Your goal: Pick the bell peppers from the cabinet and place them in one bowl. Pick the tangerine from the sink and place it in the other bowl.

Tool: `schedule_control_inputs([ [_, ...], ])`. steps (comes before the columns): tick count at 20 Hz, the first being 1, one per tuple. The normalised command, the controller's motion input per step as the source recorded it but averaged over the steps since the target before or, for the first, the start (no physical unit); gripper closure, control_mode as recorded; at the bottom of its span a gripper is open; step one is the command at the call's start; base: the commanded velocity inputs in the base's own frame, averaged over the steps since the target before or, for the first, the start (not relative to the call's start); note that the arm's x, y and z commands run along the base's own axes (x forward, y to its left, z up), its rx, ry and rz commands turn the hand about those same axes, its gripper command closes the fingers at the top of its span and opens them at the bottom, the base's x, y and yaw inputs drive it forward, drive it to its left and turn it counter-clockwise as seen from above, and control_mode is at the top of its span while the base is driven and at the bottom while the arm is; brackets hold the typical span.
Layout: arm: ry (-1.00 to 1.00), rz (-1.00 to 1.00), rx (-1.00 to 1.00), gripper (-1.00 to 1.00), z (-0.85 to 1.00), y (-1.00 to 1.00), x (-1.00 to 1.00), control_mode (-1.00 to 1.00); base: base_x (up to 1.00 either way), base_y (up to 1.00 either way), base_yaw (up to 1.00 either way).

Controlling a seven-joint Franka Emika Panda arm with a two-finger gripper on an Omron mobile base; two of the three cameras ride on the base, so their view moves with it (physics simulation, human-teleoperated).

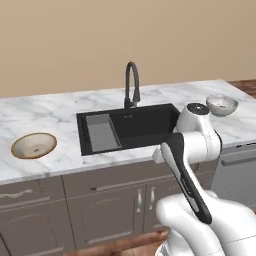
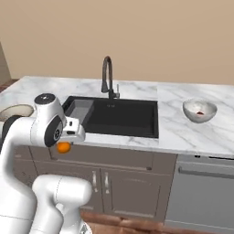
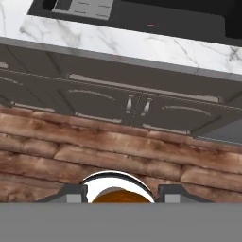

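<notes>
My gripper (image 2: 64, 145) hangs in front of the counter edge, below the sink's (image 2: 119, 117) left front corner, shut on the tangerine (image 2: 64, 147), a small orange ball. In the hand view the tangerine (image 3: 121, 197) sits between the two fingertips (image 3: 75, 194) above the wooden floor. The tan bowl (image 1: 34, 145) rests on the counter left of the sink (image 1: 131, 125). To the sink's right stands the white-grey speckled bowl (image 2: 199, 111), with a small red patch of bell pepper (image 2: 200, 112) inside. The cabinet is in view under the counter.
A black gooseneck tap (image 2: 107, 77) rises behind the basin. Grey-brown cupboard doors (image 3: 113, 106) run under the marble counter (image 1: 55, 117), with a dishwasher front (image 2: 201, 192) at the right. My own white arm (image 1: 192, 170) blocks the sink's right front corner in the left base view.
</notes>
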Motion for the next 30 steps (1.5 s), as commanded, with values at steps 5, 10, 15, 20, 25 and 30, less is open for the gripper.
schedule_control_inputs([
  [5,0.0,0.0,0.0,1.0,0.0,0.0,0.0,1.0,0.12,1.0,0.0],
  [10,0.0,0.0,0.0,1.0,0.0,0.0,0.0,1.0,0.24,0.63,0.02],
  [15,0.0,0.0,0.0,1.0,0.0,0.0,0.0,1.0,0.66,0.27,0.1],
  [20,0.0,0.0,0.0,1.0,0.0,0.0,0.0,1.0,0.96,0.0,0.2],
  [25,0.0,0.0,0.0,1.0,0.0,0.0,0.0,1.0,0.11,0.03,0.12],
  [30,0.0,0.0,0.0,1.0,0.0,0.0,0.0,1.0,-0.13,0.13,0.0],
])
